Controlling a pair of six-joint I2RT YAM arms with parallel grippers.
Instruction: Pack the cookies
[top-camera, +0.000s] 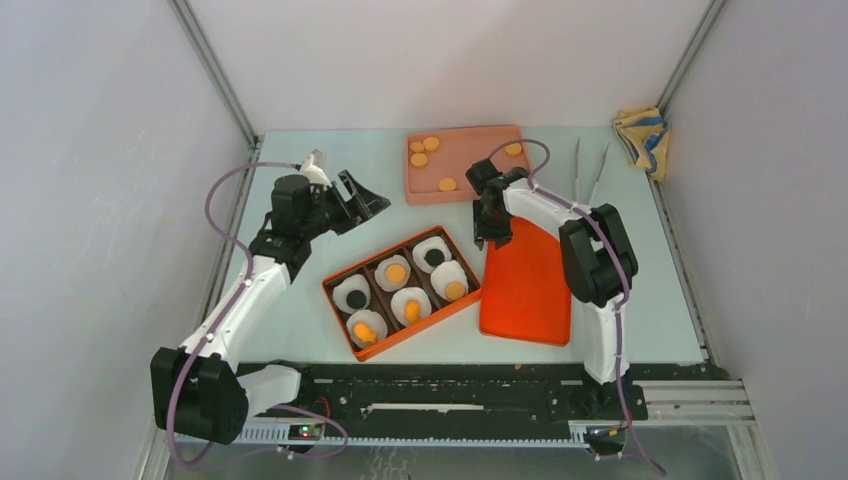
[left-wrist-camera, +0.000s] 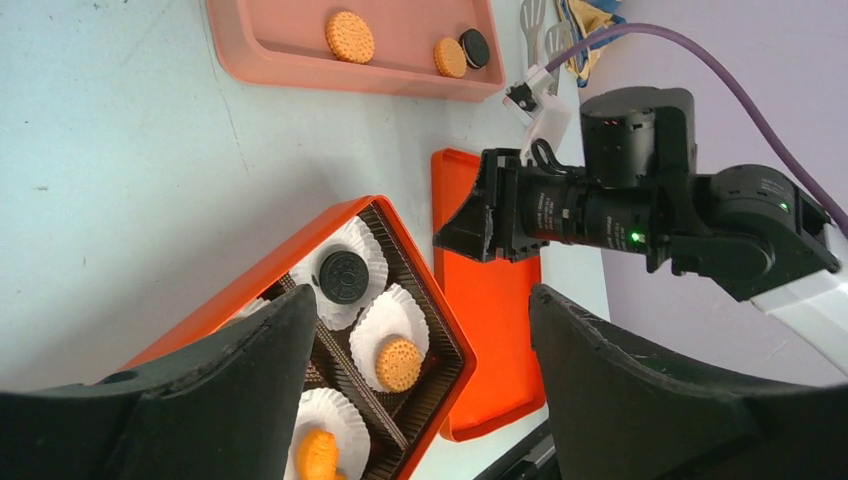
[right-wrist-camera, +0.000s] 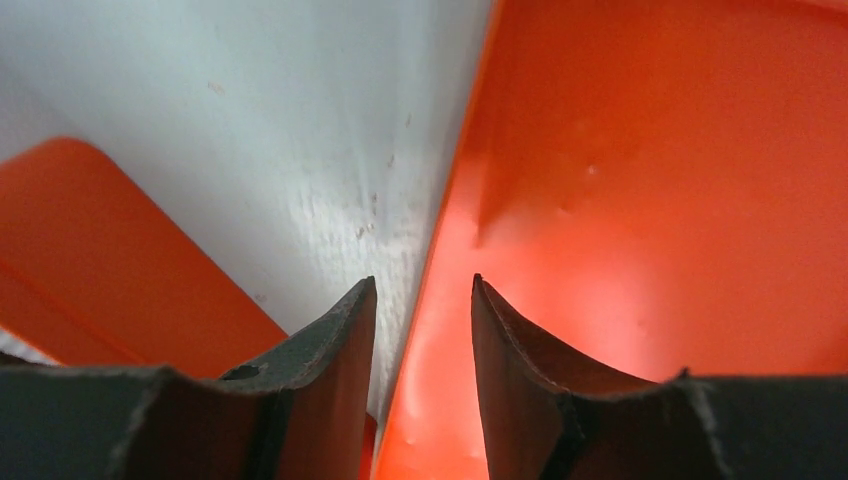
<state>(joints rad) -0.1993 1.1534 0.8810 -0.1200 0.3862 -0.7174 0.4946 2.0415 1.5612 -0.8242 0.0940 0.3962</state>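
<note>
An orange box (top-camera: 336, 281) holds six white paper cups, each with one of the cookies (top-camera: 395, 271) in it, orange or black. More orange cookies (top-camera: 431, 143) lie in the pink tray (top-camera: 480, 175) behind it. The left wrist view shows a black cookie (left-wrist-camera: 343, 276) and an orange one (left-wrist-camera: 398, 364) in the cups. My left gripper (top-camera: 365, 205) (left-wrist-camera: 420, 300) hovers open and empty left of the tray, above the table. My right gripper (top-camera: 485, 238) (right-wrist-camera: 422, 285) is low at the left rim of the flat orange lid (top-camera: 525, 285) (right-wrist-camera: 650, 200). Its jaws stand apart astride that rim.
Metal tongs (top-camera: 590, 172) lie at the back right of the table, and a yellow-blue cloth (top-camera: 641, 137) sits in the far right corner. The right arm's wrist (left-wrist-camera: 620, 210) shows over the lid in the left wrist view. Frame posts rise at both back corners.
</note>
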